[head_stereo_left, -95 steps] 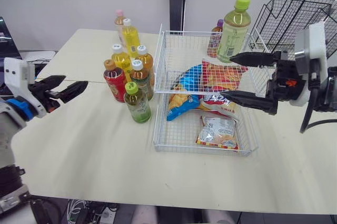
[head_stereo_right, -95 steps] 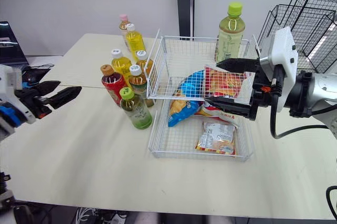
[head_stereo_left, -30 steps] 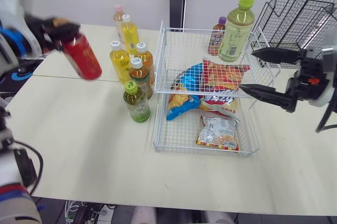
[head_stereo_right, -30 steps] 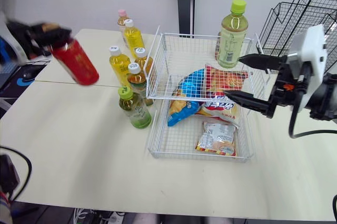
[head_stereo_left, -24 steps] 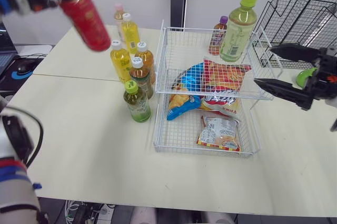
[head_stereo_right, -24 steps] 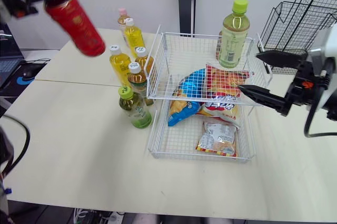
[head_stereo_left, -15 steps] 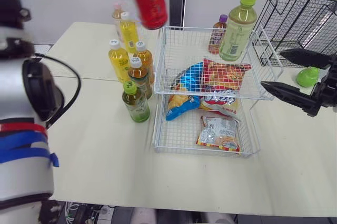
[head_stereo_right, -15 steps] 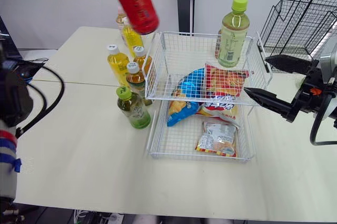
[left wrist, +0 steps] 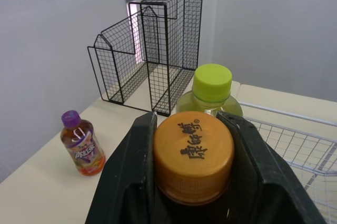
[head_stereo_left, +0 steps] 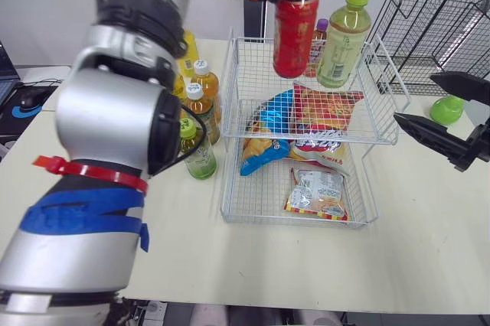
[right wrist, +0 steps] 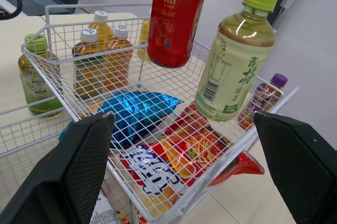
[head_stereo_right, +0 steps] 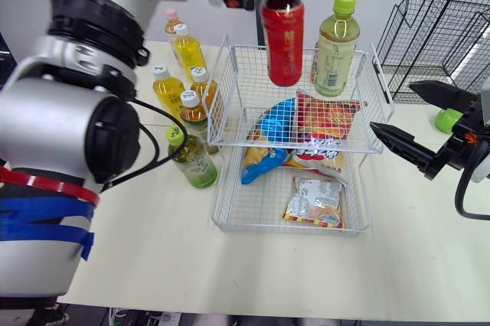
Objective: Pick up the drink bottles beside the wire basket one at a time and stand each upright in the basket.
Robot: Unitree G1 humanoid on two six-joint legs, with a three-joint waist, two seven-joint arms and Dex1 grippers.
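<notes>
Red drink bottle [head_stereo_left: 295,31], orange cap: clamped at the cap by the left gripper [left wrist: 194,148], body hanging near upright over the upper tier of the wire basket [head_stereo_left: 239,89], toward its 12 o'clock edge, base not yet down. A grip at the cap likely lets it descend base-first.
Green tea bottle [head_stereo_left: 341,43], lime cap: upright in the tier at 1 o'clock, just beside the red one.
Snack bags [head_stereo_left: 321,115]: lie in the lower tier, leaving the upper tier's 6 o'clock half free.
Remaining bottles [head_stereo_left: 200,108]: grouped on the table at the basket's 9 o'clock.
Right gripper [head_stereo_left: 413,98]: spread wide, empty, at 3 o'clock, apparently parked clear.
</notes>
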